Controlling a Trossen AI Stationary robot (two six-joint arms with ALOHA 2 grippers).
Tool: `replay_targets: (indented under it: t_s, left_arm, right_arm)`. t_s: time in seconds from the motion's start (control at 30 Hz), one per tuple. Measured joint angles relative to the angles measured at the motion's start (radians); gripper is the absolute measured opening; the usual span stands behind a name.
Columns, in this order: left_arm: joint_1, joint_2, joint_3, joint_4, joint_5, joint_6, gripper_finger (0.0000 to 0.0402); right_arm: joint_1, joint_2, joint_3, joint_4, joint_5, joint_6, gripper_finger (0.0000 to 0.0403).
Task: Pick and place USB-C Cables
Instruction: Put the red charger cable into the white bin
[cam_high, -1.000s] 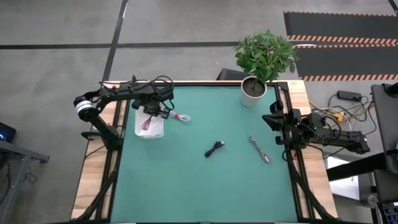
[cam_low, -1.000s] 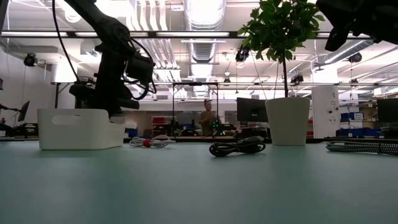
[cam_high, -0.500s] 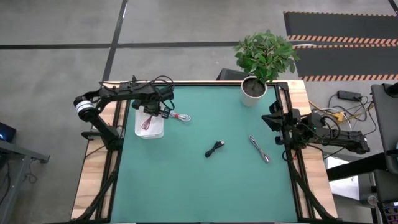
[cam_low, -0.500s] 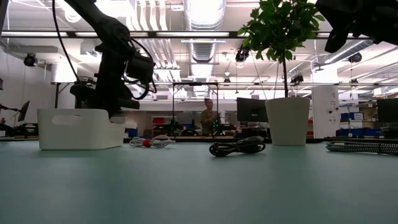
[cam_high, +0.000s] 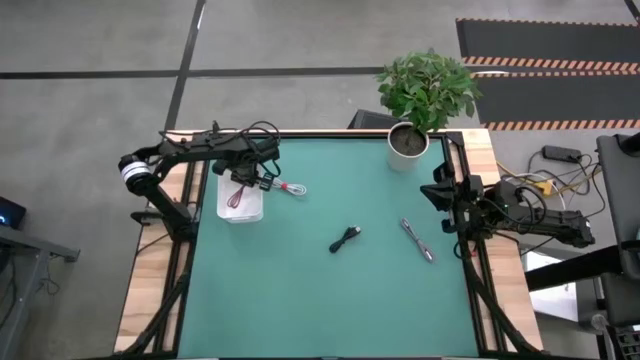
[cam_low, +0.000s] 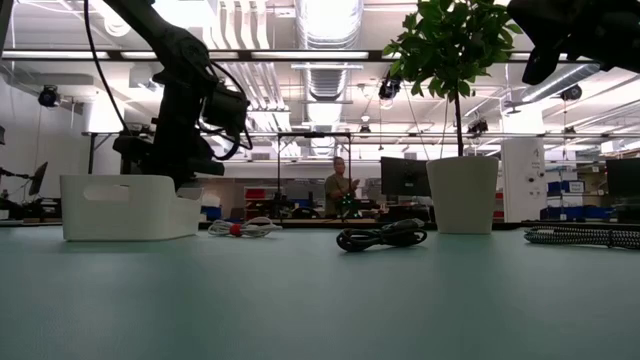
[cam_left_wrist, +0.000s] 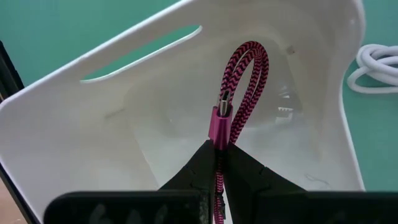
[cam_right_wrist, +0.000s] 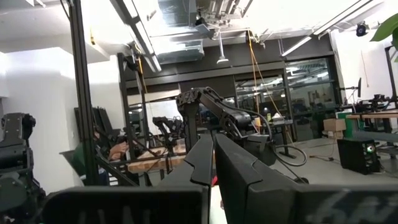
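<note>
My left gripper (cam_high: 248, 182) points down over the white tray (cam_high: 226, 210) at the table's far left and is shut on the red braided USB-C cable (cam_left_wrist: 239, 81), whose loop hangs inside the tray. Just right of the tray, the white cable with a red tie (cam_high: 292, 188) lies on the green mat. The black cable (cam_high: 346, 238) lies mid-table, with the grey cable (cam_high: 418, 240) to its right. My right gripper (cam_high: 440, 194) waits shut at the table's right edge, touching nothing. My left gripper pinches the red cable between its two fingertips (cam_left_wrist: 202, 158), just behind the magenta plug (cam_left_wrist: 219, 124). The fingers come from above, pointing down. The folded loop hangs below them inside the tray; I cannot tell whether it touches the tray floor.
A potted plant (cam_high: 408, 140) in a white pot stands at the far right corner. In the low view the tray (cam_low: 130, 207), white cable (cam_low: 243, 228), black cable (cam_low: 382, 236) and grey cable (cam_low: 580, 236) line up across the mat. A person stands in the room beyond.
</note>
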Motion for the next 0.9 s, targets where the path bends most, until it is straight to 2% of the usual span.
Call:
replay_targets:
  t_s: [0.9]
  left_arm:
    - [-0.001, 0.000, 0.000, 0.008, -0.002, 0.001, 0.0008]
  right_arm:
    - [0.000, 0.001, 0.000, -0.017, 0.000, 0.034, 0.0009]
